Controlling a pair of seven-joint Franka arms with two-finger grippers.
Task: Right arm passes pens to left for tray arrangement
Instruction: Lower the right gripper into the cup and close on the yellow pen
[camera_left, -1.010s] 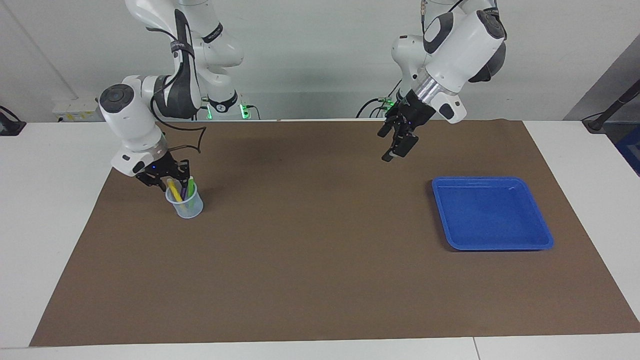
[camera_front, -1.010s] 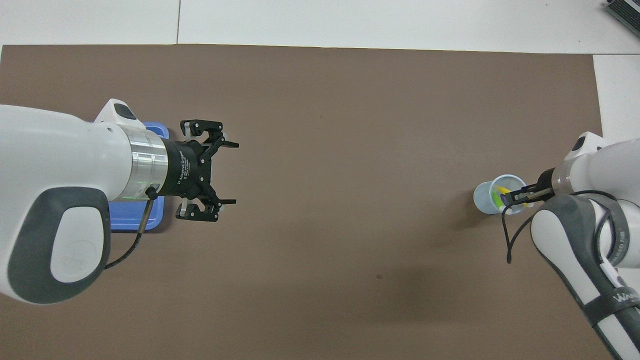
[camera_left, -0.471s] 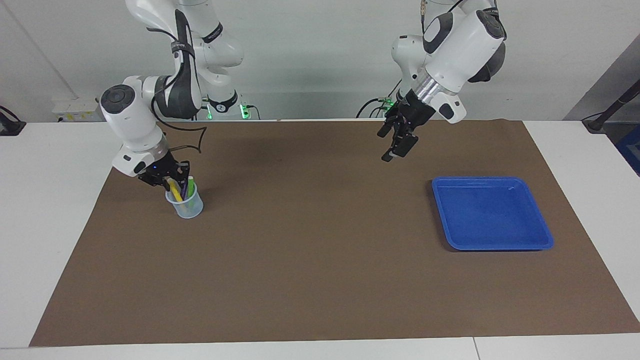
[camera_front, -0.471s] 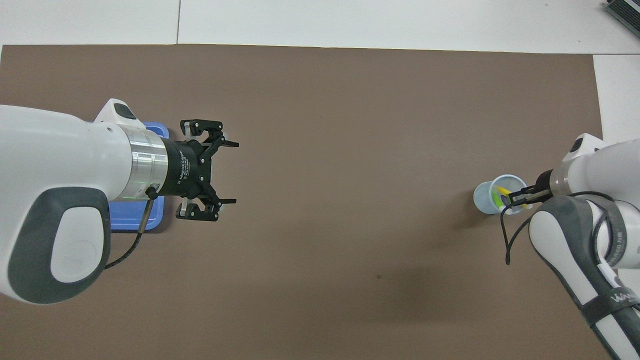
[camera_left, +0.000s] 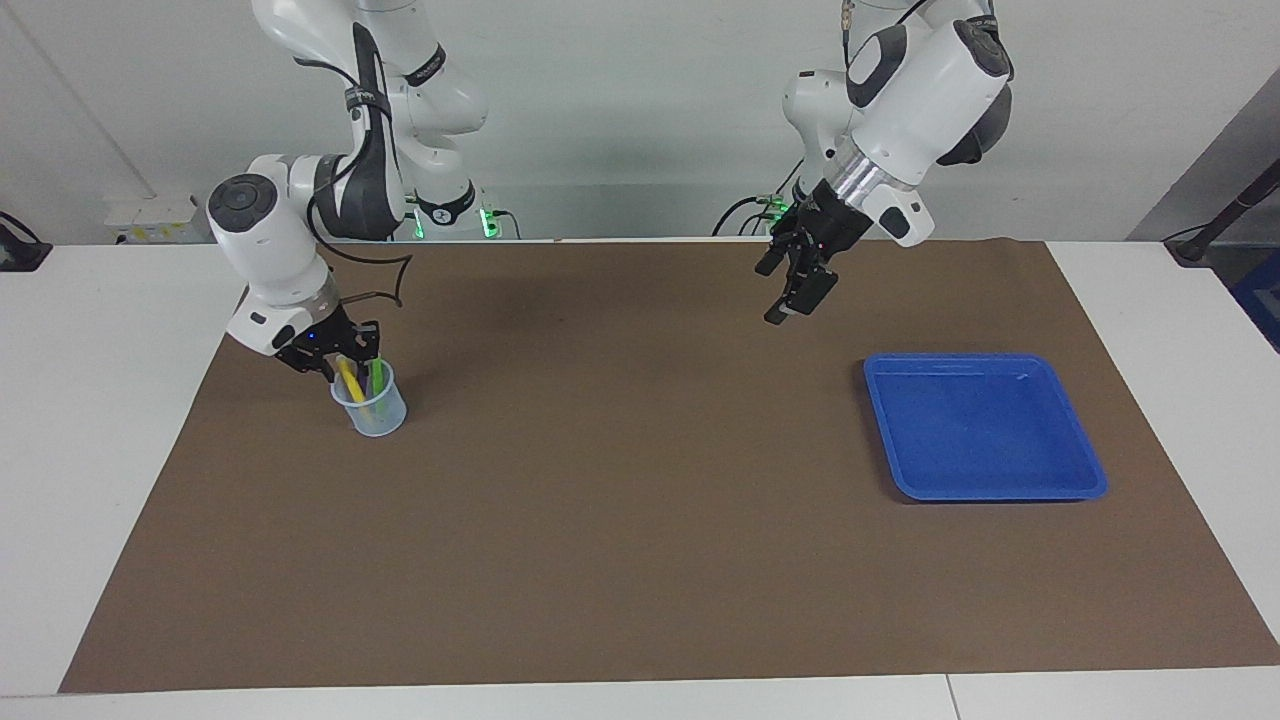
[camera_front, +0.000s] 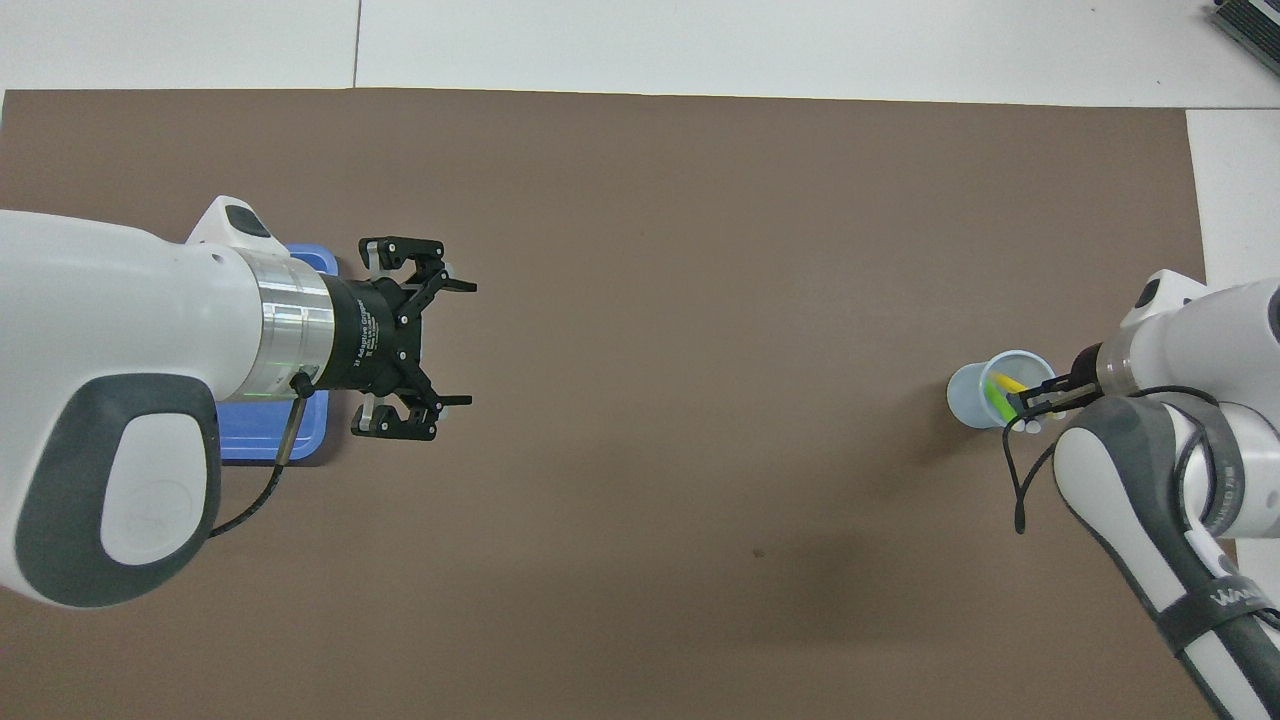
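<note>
Nearest the robots, the left hand (camera_left: 790, 290) hangs wide open and empty over the brown mat (camera_left: 640, 540). Farther out, the right hand (camera_left: 345, 362) dips into the translucent cup (camera_left: 372, 412) among the pens (camera_left: 350, 382), grip unclear; the blue tray (camera_left: 985, 428) lies on the brown mat.

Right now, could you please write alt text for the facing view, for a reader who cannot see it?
The right gripper reaches into a small translucent cup holding pens at the right arm's end of a brown mat. The left gripper waits open in the air above the mat, near an empty blue tray.
</note>
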